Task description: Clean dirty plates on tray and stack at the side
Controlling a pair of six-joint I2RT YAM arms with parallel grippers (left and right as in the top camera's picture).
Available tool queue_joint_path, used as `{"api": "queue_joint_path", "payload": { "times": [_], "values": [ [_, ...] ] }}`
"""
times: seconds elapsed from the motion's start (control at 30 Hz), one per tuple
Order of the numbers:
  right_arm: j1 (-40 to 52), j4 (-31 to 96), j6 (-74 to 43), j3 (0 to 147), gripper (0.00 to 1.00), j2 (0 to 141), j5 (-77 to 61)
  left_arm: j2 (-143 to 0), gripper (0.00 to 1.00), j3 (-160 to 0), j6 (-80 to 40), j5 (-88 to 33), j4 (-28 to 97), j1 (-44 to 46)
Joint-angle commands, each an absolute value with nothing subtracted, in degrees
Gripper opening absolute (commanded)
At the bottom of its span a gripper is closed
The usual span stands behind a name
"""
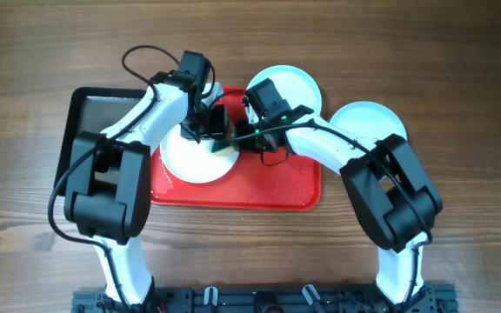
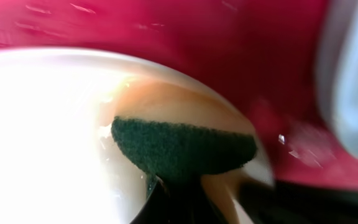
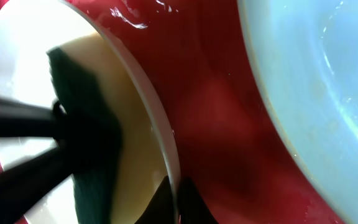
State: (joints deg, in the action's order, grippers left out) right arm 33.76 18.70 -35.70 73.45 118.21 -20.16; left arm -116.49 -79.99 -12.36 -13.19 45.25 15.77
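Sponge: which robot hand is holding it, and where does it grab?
The left gripper pinches the sponge by the middle of one edge. The right gripper seems to pinch the rim of the plate.

Bench [image 1: 459, 52] was brown wood, the grain running left to right, with darker streaks and a swirl near the left edge. Lighting was even; shadows on the wood were soft. A black rail [image 1: 259, 300] lay along the near edge.

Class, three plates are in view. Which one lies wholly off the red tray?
The rightmost plate, resting on the table beside the tray; the other two sit on or overlap it.
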Motion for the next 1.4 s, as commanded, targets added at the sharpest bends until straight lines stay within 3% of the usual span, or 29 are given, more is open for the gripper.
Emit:
{"api": "queue_joint_path", "payload": {
  "times": [0.0, 0.13, 0.3, 0.47, 0.67, 1.03, 1.17, 1.37],
  "values": [
    [34.4, 19.1, -34.9, 73.6, 0.04, 119.4, -21.1, -117.4, 0.04, -79.8, -21.0, 10.6, 46.0, 13.5],
    [34.4, 19.1, -34.9, 73.6, 0.04, 119.4, -21.1, -117.4, 0.04, -79.9, -27.0, 19.4, 50.5, 9.7],
    [34.4, 19.1, -34.9, 73.6, 0.04, 119.4, -21.1, -117.4, 0.04, -79.8, -28.1, 17.2, 60.3, 6.0],
    [34.4, 19.3, -34.9, 73.6, 0.04, 119.4, -21.1, -117.4, 0.04, -79.8, -17.2, 0.5, 65.8, 6.8],
    [34.4, 19.3, -34.9, 73.7, 0.04, 119.4, -21.9, -117.4, 0.04, -79.9, 6.7, -32.2, 66.6, 7.3],
    [34.4, 22.4, -34.5, 73.7, 0.04, 117.3, -22.9, -117.4, 0.04, -96.8, -2.1, -24.4, 70.8, 1.7],
    [34.4, 27.4, -32.7, 73.7, 0.04, 112.9, -16.8, -117.4, 0.04, -98.9, -3.8, -20.4, 70.2, 3.0],
    [34.4, 36.0, -28.4, 73.7, 0.04, 103.9, -3.0, -117.4, 0.04, -98.9, -16.5, -8.9, 68.7, 4.4]
  ]
}}
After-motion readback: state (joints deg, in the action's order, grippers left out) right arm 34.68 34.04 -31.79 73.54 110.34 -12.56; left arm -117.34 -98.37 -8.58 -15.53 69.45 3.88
